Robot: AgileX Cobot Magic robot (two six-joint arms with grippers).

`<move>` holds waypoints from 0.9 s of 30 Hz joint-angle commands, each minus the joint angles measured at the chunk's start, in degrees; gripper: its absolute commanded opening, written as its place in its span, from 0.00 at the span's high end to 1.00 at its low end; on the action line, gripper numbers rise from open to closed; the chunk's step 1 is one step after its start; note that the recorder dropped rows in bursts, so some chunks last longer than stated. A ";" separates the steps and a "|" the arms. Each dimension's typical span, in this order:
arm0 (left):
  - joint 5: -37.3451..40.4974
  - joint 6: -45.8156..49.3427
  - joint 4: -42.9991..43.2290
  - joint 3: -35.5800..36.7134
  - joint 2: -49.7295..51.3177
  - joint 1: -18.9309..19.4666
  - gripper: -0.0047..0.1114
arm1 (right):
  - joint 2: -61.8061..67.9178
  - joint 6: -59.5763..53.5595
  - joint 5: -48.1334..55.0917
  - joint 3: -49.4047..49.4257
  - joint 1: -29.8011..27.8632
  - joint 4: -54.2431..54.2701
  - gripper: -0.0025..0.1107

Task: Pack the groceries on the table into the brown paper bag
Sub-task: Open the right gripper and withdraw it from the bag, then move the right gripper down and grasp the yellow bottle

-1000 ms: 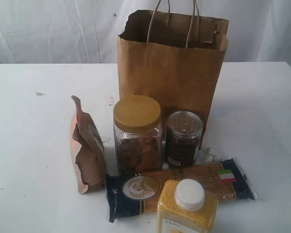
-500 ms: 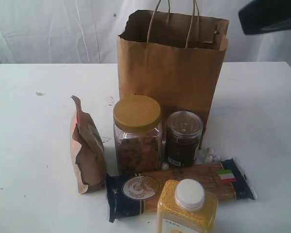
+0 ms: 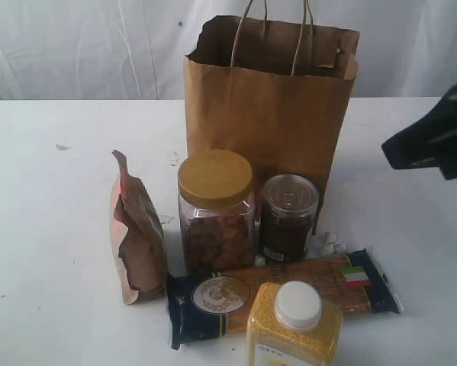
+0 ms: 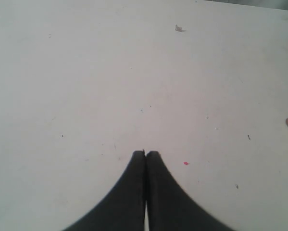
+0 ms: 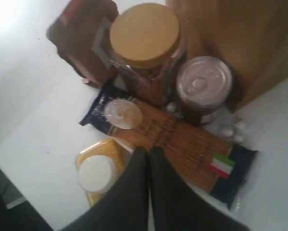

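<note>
Right fingers [image 5: 143,161] had just swung in beside the bag [image 3: 270,114] and closed on nothing; left fingers [image 4: 139,163] shut, empty, over the counter [image 4: 86,72]. Spaghetti [image 3: 281,293] and bottle [image 3: 294,324] lay before the bag, unpacked

We see bare table [image 3: 45,229] left of the coppery pouch [image 3: 136,229] and right of the brown paper bag [image 3: 270,114]. Before the bag, gold-lidded jar [image 3: 215,210], dark jar [image 3: 288,217], spaghetti pack [image 3: 289,284] and yellow bottle [image 3: 294,324] crowd together; cord handles [image 3: 298,38] rise over its open mouth.
</note>
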 commanded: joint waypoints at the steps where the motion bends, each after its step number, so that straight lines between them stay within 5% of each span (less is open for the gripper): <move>1: -0.14 -0.02 0.08 0.19 -0.25 -0.22 0.96 | -1.51 3.36 -7.49 3.34 1.50 -8.01 0.98; 16: -0.14 -0.02 0.08 0.19 -0.25 -0.22 0.96 | -26.36 -14.07 -26.07 24.00 4.78 -0.62 0.98; 23: -0.14 -0.02 0.08 0.19 -0.25 -0.22 0.96 | -34.76 -11.99 -23.99 32.56 4.84 -2.26 0.98; 27: -0.14 -0.02 0.08 0.19 -0.25 -0.22 0.96 | -31.77 0.28 -19.11 35.33 4.84 -5.55 0.98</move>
